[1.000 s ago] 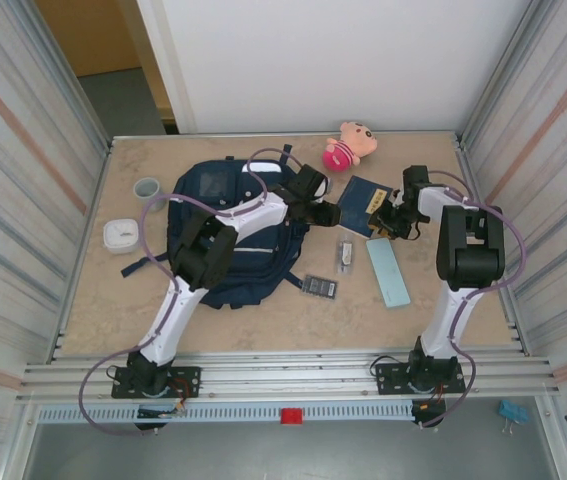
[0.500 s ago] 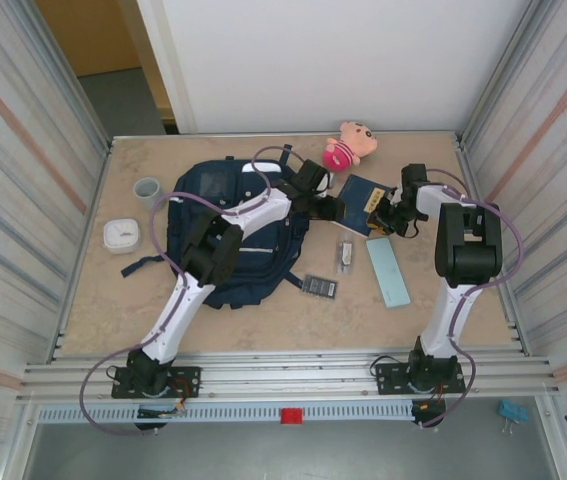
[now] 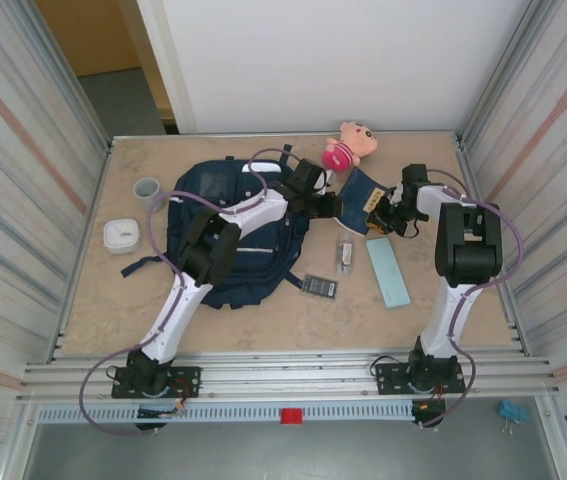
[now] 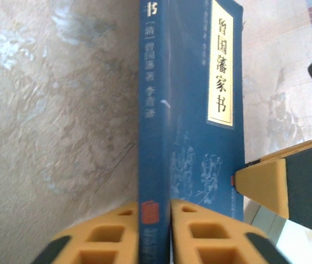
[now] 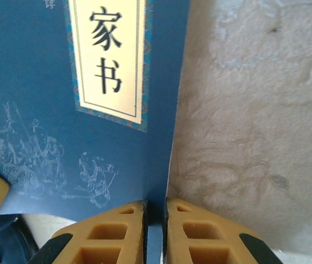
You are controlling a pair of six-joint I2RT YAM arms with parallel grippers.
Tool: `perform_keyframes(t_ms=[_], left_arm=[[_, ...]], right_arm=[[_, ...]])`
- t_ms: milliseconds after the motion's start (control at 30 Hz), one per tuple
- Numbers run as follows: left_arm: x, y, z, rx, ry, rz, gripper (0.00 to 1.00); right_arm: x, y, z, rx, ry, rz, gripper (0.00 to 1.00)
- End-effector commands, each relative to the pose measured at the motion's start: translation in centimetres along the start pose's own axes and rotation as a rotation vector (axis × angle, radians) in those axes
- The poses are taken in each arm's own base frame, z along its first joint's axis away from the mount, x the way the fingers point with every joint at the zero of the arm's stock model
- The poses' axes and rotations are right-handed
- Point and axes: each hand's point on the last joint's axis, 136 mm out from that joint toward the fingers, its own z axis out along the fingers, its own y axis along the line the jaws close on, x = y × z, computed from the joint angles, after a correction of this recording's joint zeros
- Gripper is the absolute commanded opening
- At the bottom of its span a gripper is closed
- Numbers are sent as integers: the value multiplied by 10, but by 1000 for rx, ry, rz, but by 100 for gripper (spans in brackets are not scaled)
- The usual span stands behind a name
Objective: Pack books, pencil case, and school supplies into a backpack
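Navy book (image 4: pixel 189 110) pinched from both sides.
Yellow jaws of left gripper (image 4: pixel 154 234) closed narrow on the spine end, right gripper (image 5: pixel 156 231) clamped likewise on the opposite edge; book just right of backpack (image 3: pixel 233 230), near plush (image 3: pixel 351 143), with marbled table (image 4: pixel 51 110) behind; pencil case (image 3: pixel 388 272) lying apart, nearer the bases.

The book (image 3: pixel 362 196) lies just right of the backpack (image 3: pixel 225 222), with the plush toy (image 3: pixel 350 145) behind it. The pencil case (image 3: pixel 388 271) and calculator (image 3: pixel 320 285) lie in front.
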Motion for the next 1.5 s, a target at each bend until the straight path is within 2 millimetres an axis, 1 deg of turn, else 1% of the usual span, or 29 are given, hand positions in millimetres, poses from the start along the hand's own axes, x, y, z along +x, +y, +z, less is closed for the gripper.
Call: perform_keyframes(t_ms=[0,67,100,200,267,333,400,500,567,633,700,800,833,867,900,1000,1067,1167,1267,1333,1400,1433,1467], left_arm=[[-20,-38,-20,62,-64,60,8],[-25,-42,-30,37,-95,101,1],[-29,-45,-38,30,-116,125,0],[-42,-62,-70,25,-200,205,0],[-49,-78,-94,35,-262,263,0],[-55,-103,-128,72,-342,343,0],[-56,-125,-156,121,-402,412,0],[-52,-148,-198,182,-485,481,0],[-44,-162,-224,233,-531,524,0],[-33,-176,-251,306,-568,554,0],[-22,-189,-274,375,-591,576,0],[-5,-205,-303,478,-609,584,0],[0,-208,-310,502,-609,582,0],[5,-211,-316,528,-606,575,0],[8,-213,-322,549,-606,562,0],[15,-214,-335,589,-626,520,0],[18,-215,-339,611,-623,491,0],[24,-222,-344,686,-612,464,0],[24,-227,-351,743,-645,439,0],[23,-228,-353,763,-655,420,0],[22,-228,-354,771,-657,415,0],[22,-228,-354,767,-656,409,0],[21,-225,-352,755,-657,403,0]], right_arm=[[2,9,-4,-60,6,1,17],[-3,12,-17,-73,-31,0,22],[-6,14,-25,-79,-54,-4,25],[-12,25,-55,-111,-129,-32,37],[-15,33,-79,-129,-193,-63,41],[-15,44,-107,-150,-271,-109,43],[-12,56,-134,-172,-343,-164,46],[0,72,-172,-219,-454,-251,50],[12,85,-197,-280,-520,-320,55],[29,101,-219,-375,-568,-393,62],[50,117,-235,-482,-580,-463,74],[79,136,-255,-635,-582,-541,85],[86,140,-259,-674,-580,-551,88],[93,143,-261,-718,-566,-555,89],[102,150,-272,-770,-578,-581,90],[118,160,-285,-872,-566,-614,91],[125,166,-293,-911,-561,-632,93],[135,179,-298,-957,-532,-659,93],[139,194,-299,-997,-480,-663,93],[144,202,-304,-1030,-473,-688,94],[151,208,-310,-1062,-474,-725,92],[154,210,-312,-1072,-474,-742,87],[155,210,-313,-1074,-475,-750,71]])
